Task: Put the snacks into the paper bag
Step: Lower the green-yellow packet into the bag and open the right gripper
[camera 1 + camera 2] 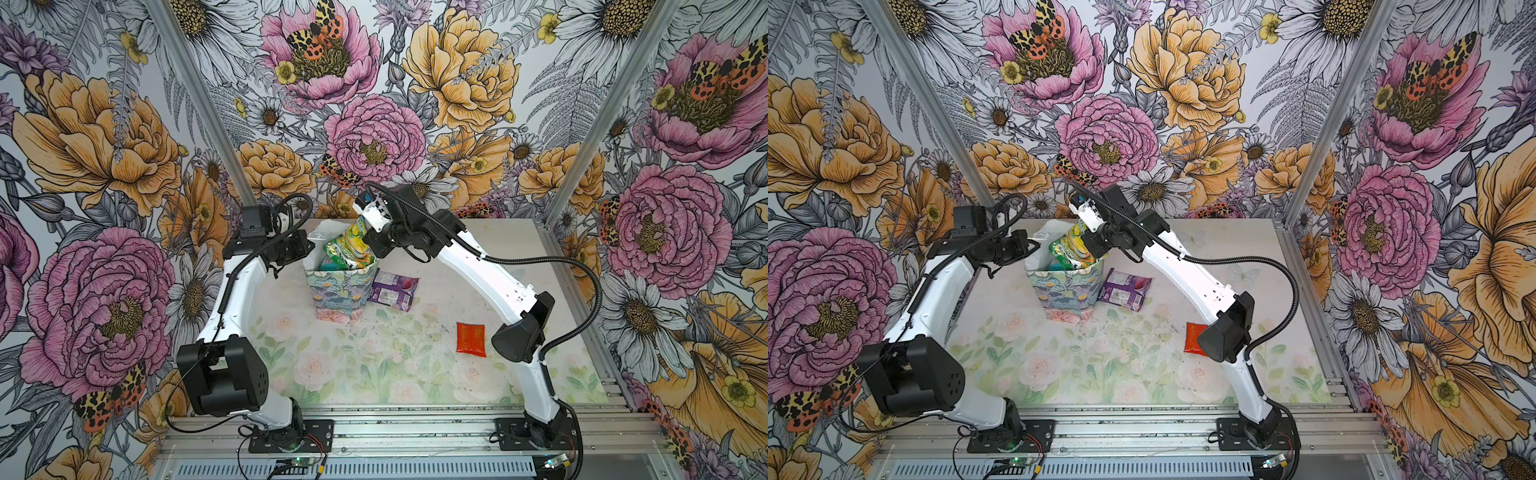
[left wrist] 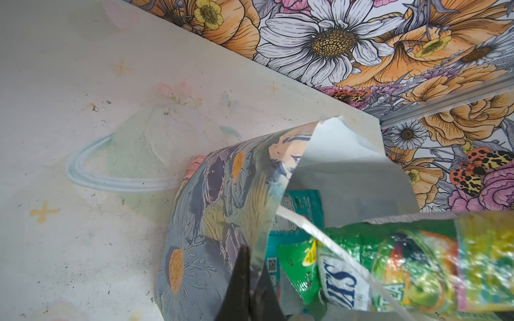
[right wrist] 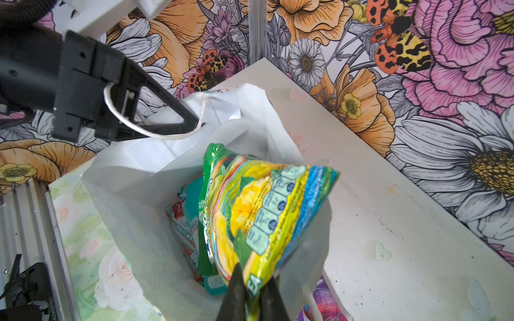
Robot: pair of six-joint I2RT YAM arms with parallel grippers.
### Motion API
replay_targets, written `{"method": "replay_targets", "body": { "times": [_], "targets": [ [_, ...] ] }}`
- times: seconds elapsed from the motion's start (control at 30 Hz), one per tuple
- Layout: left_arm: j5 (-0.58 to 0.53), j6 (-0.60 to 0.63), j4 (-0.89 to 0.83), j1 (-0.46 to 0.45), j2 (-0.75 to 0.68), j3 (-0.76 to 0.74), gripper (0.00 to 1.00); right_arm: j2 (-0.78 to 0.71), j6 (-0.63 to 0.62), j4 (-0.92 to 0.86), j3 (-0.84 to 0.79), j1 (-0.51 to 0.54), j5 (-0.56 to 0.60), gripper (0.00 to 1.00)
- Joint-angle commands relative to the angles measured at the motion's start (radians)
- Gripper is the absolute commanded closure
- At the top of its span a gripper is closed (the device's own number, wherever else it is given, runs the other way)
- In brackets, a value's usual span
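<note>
Nearest the front of the table [image 1: 374,374], a red sachet [image 1: 471,338] lies flat by my right elbow, not yet packed. Further in, a purple packet [image 1: 394,289] rests just beside the paper bag [image 1: 336,295]. My left gripper [image 2: 250,280] is clenched on the bag's rim, I judge to keep its mouth wide and the bag upright. My right gripper [image 3: 253,289] pinches a green-yellow packet [image 3: 258,211] by one edge, its lower end inside the bag above a teal packet [image 3: 192,191]. Both arms arch forward, wrists folded inward over the bag.

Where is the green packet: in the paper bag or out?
Partly in: the green packet dips into the paper bag, top held above its rim.
</note>
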Motion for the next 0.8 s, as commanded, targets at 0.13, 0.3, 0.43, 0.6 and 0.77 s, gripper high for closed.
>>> {"method": "replay_targets", "body": {
  "times": [0.13, 0.3, 0.43, 0.6, 0.77],
  "targets": [
    [0.015, 0.018, -0.024, -0.008, -0.032, 0.02, 1.0, 0.069, -0.017, 0.014, 0.115, 0.008, -0.094, 1.0],
    [0.015, 0.017, -0.024, -0.008, -0.029, 0.02, 1.0, 0.123, -0.02, 0.014, 0.165, 0.008, -0.1, 1.0],
    [0.016, 0.017, -0.023, -0.008, -0.028, 0.019, 1.0, 0.171, -0.02, 0.015, 0.219, 0.008, -0.088, 1.0],
    [0.02, 0.018, -0.024, -0.008, -0.024, 0.019, 1.0, 0.24, 0.007, 0.016, 0.34, 0.007, -0.011, 0.69],
    [0.021, 0.017, -0.023, -0.009, -0.024, 0.019, 1.0, 0.219, 0.052, 0.077, 0.411, 0.008, 0.062, 0.0]
  ]
}}
